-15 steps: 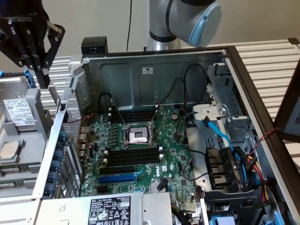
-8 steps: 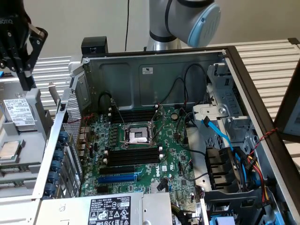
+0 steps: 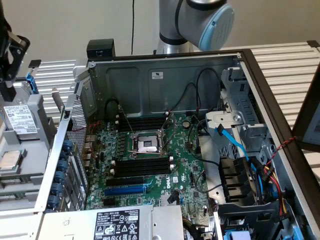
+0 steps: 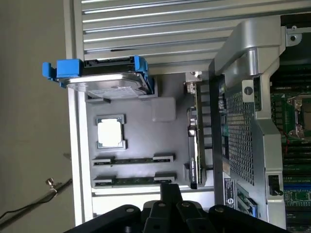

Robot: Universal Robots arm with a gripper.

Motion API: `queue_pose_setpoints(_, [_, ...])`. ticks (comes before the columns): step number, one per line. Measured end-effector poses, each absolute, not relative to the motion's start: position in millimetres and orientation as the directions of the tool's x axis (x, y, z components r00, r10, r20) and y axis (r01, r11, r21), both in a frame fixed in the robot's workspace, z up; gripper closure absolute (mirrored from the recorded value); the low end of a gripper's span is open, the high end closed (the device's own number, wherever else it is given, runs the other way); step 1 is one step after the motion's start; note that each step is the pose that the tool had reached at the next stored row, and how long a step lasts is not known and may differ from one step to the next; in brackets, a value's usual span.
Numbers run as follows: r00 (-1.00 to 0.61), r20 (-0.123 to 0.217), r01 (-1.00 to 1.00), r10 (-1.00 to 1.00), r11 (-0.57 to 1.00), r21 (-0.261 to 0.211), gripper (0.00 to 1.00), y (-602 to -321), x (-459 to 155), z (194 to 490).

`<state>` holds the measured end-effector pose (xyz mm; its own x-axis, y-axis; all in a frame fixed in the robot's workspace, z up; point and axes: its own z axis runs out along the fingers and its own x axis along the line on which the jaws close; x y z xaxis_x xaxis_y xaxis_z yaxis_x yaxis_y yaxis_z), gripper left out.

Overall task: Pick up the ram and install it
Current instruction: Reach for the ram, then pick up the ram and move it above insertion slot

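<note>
Open computer case [image 3: 165,75] lying on a slatted counter [image 3: 290,65], with a grey parts tray [image 4: 165,131] beside it, on the exterior view's left. Inside the case the green motherboard [image 3: 165,175] lies exposed, showing its processor socket [image 3: 147,145], long black slots [image 3: 142,165] in front of and behind the socket, and a blue slot [image 3: 125,190] nearer the front edge. None of the black slots shows a stick seated in it. The robot arm [image 3: 200,20] rises behind the case. The pincer [image 4: 168,188] hangs above the tray, outside the case, its black fingers drawn fully together with nothing gripped between them. The ram [image 4: 133,180] lies in the tray as a thin green stick seen edge-on, held between pale end clips. Its end is well below the pincer tips, and they do not touch it. A second stick [image 4: 132,159] lies parallel to it, slightly farther from the pincer. Beyond these the tray carries a processor chip [image 4: 111,132] and a hard drive [image 4: 107,85] in a blue bracket. A longer green card [image 4: 193,131] stands on edge along the tray's case side.
</note>
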<state>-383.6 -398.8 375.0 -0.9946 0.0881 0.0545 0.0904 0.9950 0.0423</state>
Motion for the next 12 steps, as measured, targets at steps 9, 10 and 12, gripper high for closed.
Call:
queue_pose_setpoints(9, [-0.993, 0.073, 0.091, 0.088, 0.995, 0.041, 0.89, -398.8, -424.7, 369.5])
queue_pose_setpoints(10, [-0.993, 0.075, 0.091, 0.088, 0.995, 0.040, 0.89, -398.8, -428.9, 369.1])
queue_pose_setpoints(12, [-0.993, 0.077, 0.091, 0.088, 0.995, 0.040, 0.89, -398.8, -434.2, 368.8])
